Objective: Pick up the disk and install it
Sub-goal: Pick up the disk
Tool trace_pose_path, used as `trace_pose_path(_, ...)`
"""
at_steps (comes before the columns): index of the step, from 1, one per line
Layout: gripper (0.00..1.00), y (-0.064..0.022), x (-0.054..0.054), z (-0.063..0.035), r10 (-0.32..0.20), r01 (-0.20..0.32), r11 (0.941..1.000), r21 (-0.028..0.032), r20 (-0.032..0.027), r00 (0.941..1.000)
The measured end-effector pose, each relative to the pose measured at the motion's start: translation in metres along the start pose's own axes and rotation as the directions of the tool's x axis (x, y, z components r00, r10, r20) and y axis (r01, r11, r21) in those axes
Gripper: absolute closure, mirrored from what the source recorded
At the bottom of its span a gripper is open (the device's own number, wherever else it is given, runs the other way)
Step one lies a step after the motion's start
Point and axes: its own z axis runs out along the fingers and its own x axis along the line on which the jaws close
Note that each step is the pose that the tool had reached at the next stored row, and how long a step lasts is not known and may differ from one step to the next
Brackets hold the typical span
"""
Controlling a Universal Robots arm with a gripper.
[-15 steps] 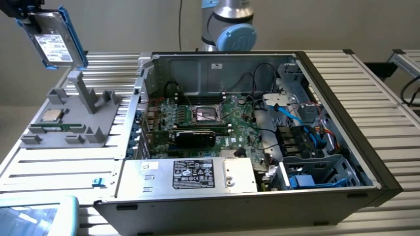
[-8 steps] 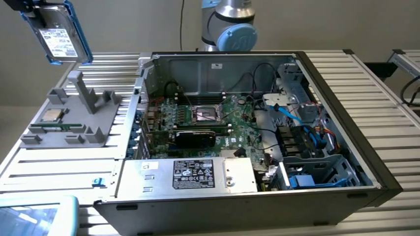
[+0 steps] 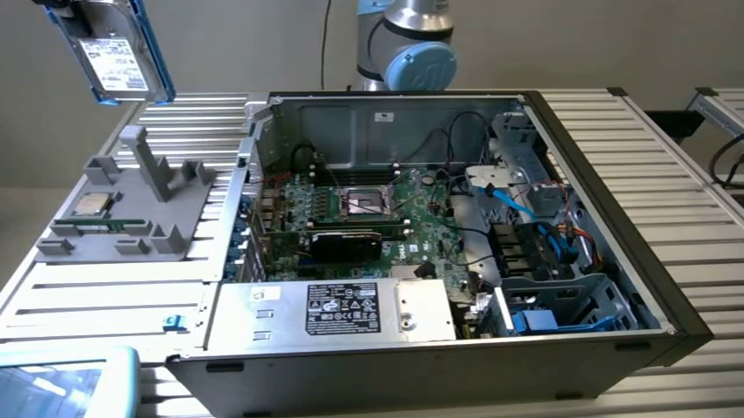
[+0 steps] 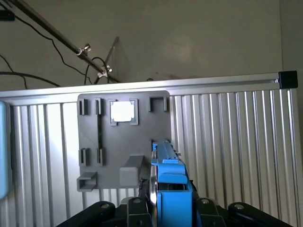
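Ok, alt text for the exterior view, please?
A blue-framed disk hangs in the air at the exterior view's upper left, above a grey fixture holding a small silver chip. An open computer case lies beside it, motherboard exposed.

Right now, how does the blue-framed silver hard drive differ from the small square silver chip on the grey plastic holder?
The blue-framed silver-grey rectangular disk hangs in the air in the claw; the small square silver processor chip sits in the grey plastic holder. The disk stands nearly on edge; the chip lies flat. The disk is larger, with a blue frame; the chip has none. Both have silver metal faces.
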Motion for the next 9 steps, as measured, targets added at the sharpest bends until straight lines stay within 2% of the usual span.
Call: trace_pose_path(9, 0.63, -0.029, -0.001, -0.0238, 0.0, 0.0, 1.0, -0.0001, 0.0, 1.0)
